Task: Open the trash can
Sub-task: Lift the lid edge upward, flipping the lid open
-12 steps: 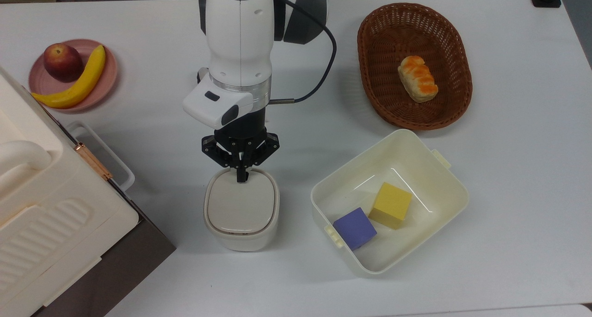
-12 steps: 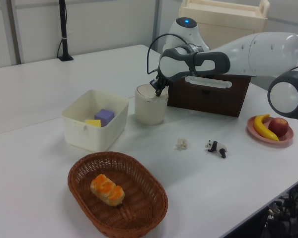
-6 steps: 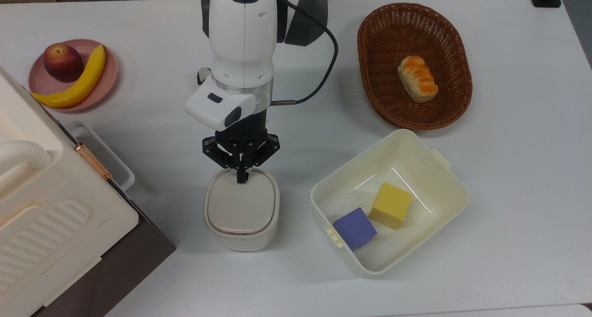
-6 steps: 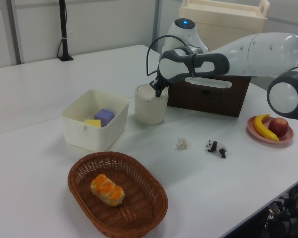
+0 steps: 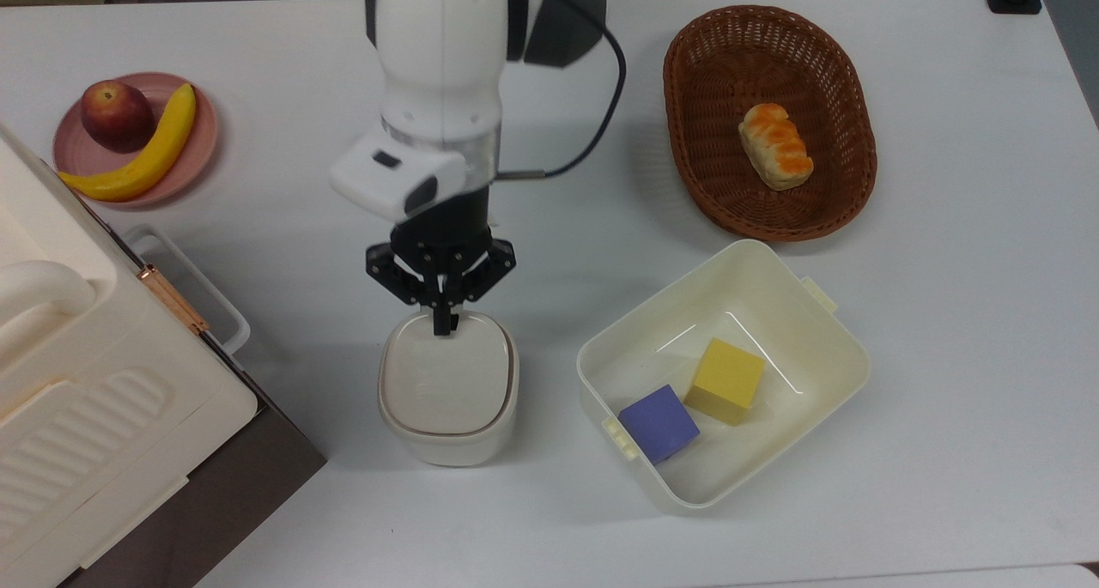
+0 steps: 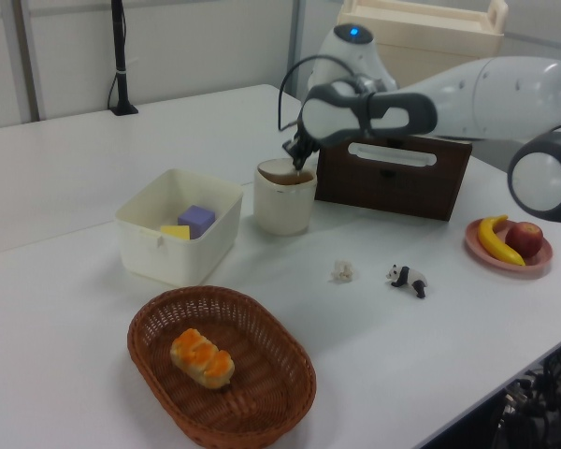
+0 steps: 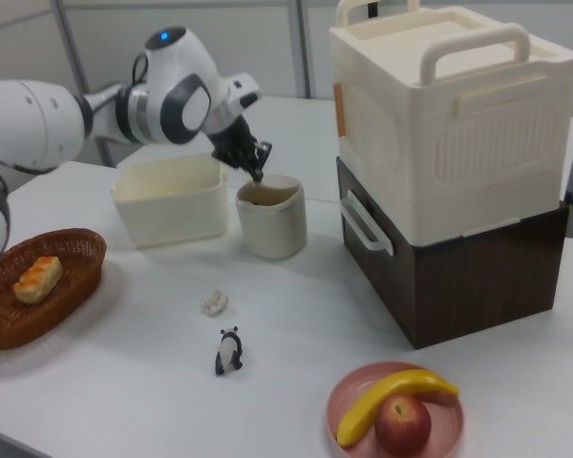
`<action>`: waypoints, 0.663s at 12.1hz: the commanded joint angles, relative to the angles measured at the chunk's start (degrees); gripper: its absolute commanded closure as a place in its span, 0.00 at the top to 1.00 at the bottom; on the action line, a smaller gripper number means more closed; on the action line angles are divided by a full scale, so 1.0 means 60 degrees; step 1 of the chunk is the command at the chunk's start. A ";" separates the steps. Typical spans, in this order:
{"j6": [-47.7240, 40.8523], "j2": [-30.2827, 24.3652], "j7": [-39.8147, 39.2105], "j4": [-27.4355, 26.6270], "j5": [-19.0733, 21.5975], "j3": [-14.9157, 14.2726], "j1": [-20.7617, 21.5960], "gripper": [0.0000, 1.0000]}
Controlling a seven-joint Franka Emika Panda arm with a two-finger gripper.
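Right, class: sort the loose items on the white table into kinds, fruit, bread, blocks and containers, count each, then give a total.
Fruit: 2, apple and banana
Bread: 1, roll
Blocks: 2, yellow and purple
Containers: 4, plate, basket, tub, trash can
Total: 9
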 commanded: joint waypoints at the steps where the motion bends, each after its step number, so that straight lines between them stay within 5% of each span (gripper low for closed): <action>1: -0.1316 -0.1416 0.0046 -0.0481 0.1009 0.0280 -0.0402 0.10; 3: -0.2602 -0.1913 0.0104 -0.0466 0.1142 0.0295 -0.0417 0.23; 4: -0.3422 -0.2249 0.0061 -0.0524 0.1128 0.0310 -0.0388 0.52; 5: -0.4083 -0.2456 0.0046 -0.0539 0.1128 0.0324 -0.0316 1.00; 8: -0.5184 -0.2910 0.0163 -0.0539 0.1041 0.0413 -0.0300 1.00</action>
